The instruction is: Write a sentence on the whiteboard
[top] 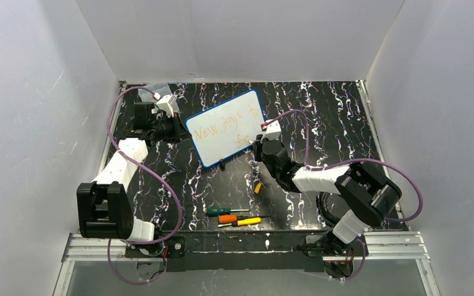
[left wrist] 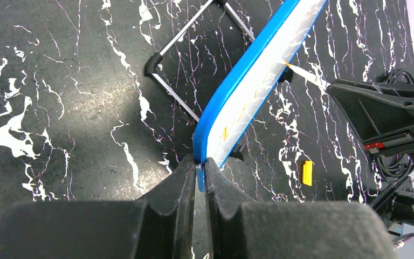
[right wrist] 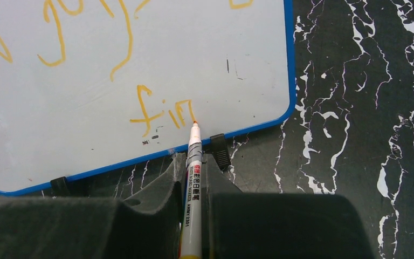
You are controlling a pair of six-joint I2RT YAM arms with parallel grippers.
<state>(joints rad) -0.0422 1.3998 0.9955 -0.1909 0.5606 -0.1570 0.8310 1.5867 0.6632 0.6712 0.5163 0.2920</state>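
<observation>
The whiteboard [top: 225, 128], white with a blue frame, stands tilted on its feet at the back middle of the table. Its sentence [top: 228, 123] is in orange: "New joys to" with "fin" [right wrist: 161, 110] beneath. My left gripper [top: 174, 126] is shut on the board's blue left edge [left wrist: 202, 162]. My right gripper [top: 260, 143] is shut on a white marker [right wrist: 193, 183]; its orange tip [right wrist: 195, 123] touches the board just right of "fin". In the left wrist view the board [left wrist: 259, 81] shows edge-on, and the marker [left wrist: 307, 75] meets its face.
A yellow marker cap [top: 257, 187] lies in front of the board. A green screwdriver [top: 225, 211], an orange one and a yellow one [top: 241, 220] lie near the front edge. A clear box [top: 155, 90] sits back left. The board's wire stand [left wrist: 183, 59] reaches out behind it.
</observation>
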